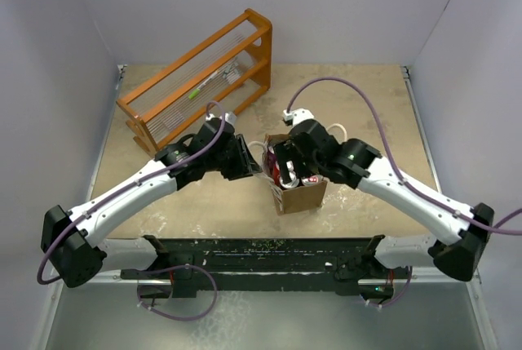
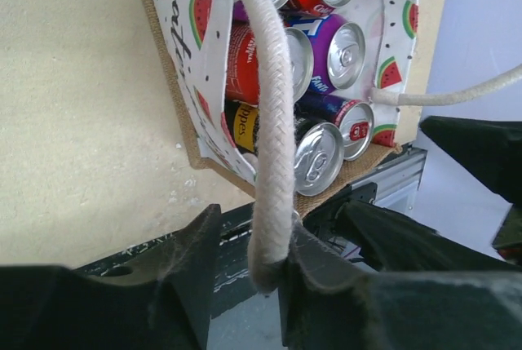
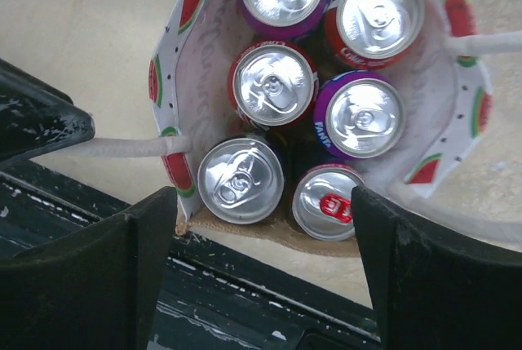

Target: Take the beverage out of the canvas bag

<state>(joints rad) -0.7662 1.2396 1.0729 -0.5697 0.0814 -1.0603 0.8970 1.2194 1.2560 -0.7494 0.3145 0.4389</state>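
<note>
The canvas bag (image 1: 303,196) stands upright at mid-table, tan at the ends with a watermelon print on its outer sides. It holds several upright beverage cans (image 3: 273,93): purple, red and dark ones. My left gripper (image 1: 254,162) is at the bag's left side. In the left wrist view its jaws (image 2: 254,223) stand apart with a white rope handle (image 2: 271,105) between them, lying against the right finger (image 2: 314,256). My right gripper (image 1: 285,167) hovers over the bag mouth, wide open (image 3: 263,199), above a silver-topped can (image 3: 241,180) and a red-tabbed can (image 3: 328,201), touching neither.
An orange wooden rack (image 1: 204,77) stands at the back left, behind the left arm. A black rail (image 1: 261,252) runs along the table's near edge just in front of the bag. White walls close the sides and back.
</note>
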